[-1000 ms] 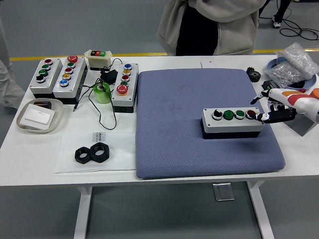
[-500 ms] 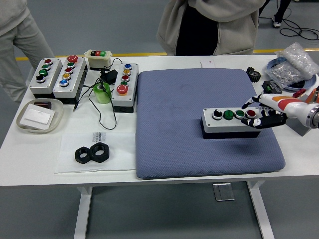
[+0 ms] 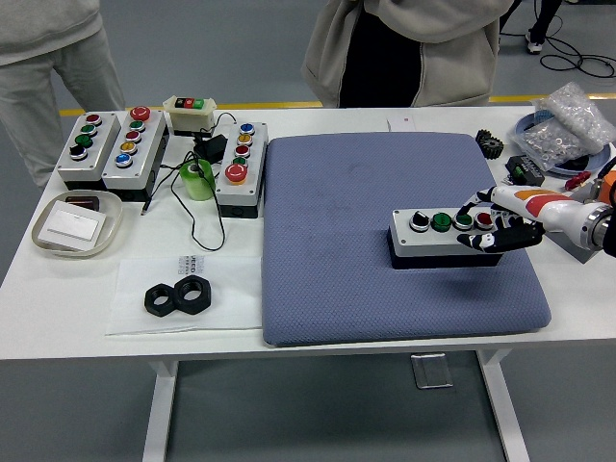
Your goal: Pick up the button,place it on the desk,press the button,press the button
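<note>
A grey button box point(image 3: 435, 239) lies on the blue mat point(image 3: 356, 192), right of its middle. Its top carries a black-and-white button point(image 3: 420, 221), two green buttons and a red button point(image 3: 484, 220) in a row. My right hand point(image 3: 499, 229) reaches in from the right over the box's right end. One finger reaches out to the right green button, the others are curled near the red button and the thumb is along the box's front corner. I cannot tell whether a fingertip touches the button. The left arm is out of view.
Three more button boxes point(image 3: 132, 146) and a small switch box point(image 3: 191, 113) stand at the far left, beside a green tape roll point(image 3: 197, 179). Also there: a tray point(image 3: 75, 223), two black nuts point(image 3: 178, 295), a bag of parts point(image 3: 568, 130). A person point(image 3: 414, 48) stands behind the table, another point(image 3: 48, 58) at the left.
My right hand has moved left from beside the box to over its right end. The person at the left has stepped further into view. The box has not moved.
</note>
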Available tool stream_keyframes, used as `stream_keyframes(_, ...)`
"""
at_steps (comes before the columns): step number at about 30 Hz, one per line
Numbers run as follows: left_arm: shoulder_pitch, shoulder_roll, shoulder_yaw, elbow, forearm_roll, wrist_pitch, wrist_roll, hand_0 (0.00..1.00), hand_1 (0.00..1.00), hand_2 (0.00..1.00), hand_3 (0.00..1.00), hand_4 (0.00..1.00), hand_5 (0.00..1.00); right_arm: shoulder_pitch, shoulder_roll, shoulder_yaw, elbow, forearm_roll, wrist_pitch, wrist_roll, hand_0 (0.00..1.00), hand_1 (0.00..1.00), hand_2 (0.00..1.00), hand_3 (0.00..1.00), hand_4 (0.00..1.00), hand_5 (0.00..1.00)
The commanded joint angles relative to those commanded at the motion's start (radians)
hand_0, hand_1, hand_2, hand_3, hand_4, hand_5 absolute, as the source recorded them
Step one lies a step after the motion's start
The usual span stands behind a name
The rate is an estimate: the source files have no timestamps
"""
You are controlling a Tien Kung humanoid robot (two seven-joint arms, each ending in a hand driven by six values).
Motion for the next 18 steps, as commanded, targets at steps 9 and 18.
stream_keyframes(9,-0.002,0.000,0.003,0.000,-0.006,-0.001,-0.002,0.739,0.854,0.918,0.839,0.651,0.998,0.003,0.007,-0.018,-0.011,0.003,0.001,-0.002,0.201,0.112,0.203,0.781,0.746,0.640)
stream_keyframes(18,-0.005,0.000,0.007,0.000,-0.011,-0.001,-0.004,0.738,0.853,0.918,0.839,0.652,0.998,0.001,0.013,-0.038,-0.035,0.008,0.003,-0.002,0.201,0.112,0.203,0.781,0.747,0.640)
